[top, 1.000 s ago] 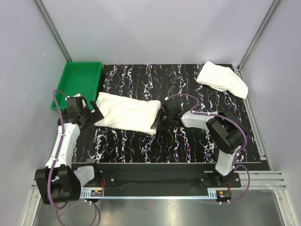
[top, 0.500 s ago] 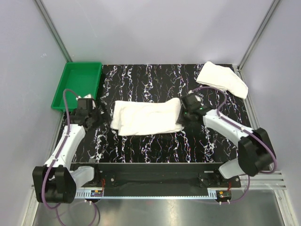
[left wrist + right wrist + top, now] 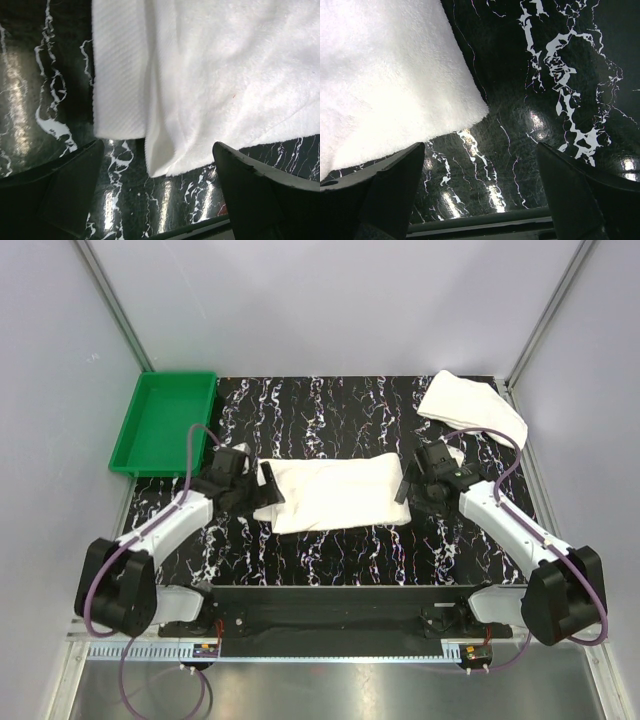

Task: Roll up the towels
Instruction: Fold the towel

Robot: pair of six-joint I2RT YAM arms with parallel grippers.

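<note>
On the black marbled worktop (image 3: 330, 550), a white towel (image 3: 335, 492) is laid flat across the middle. The left hand (image 3: 157, 155) is spread wide at its left end, with nothing gripped; the folded edge is seen beneath the gap. The right hand (image 3: 480, 160) is likewise spread wide and empty over the right corner. Farther back, the second towel (image 3: 472, 408) is folded flat at the far right, and a green tray (image 3: 165, 420) is set far left.

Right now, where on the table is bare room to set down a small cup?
Free: the table strip behind the middle towel, between green tray and far towel; also the strip in front of it. Crowded: its two ends, where the open left gripper and right gripper sit.
</note>
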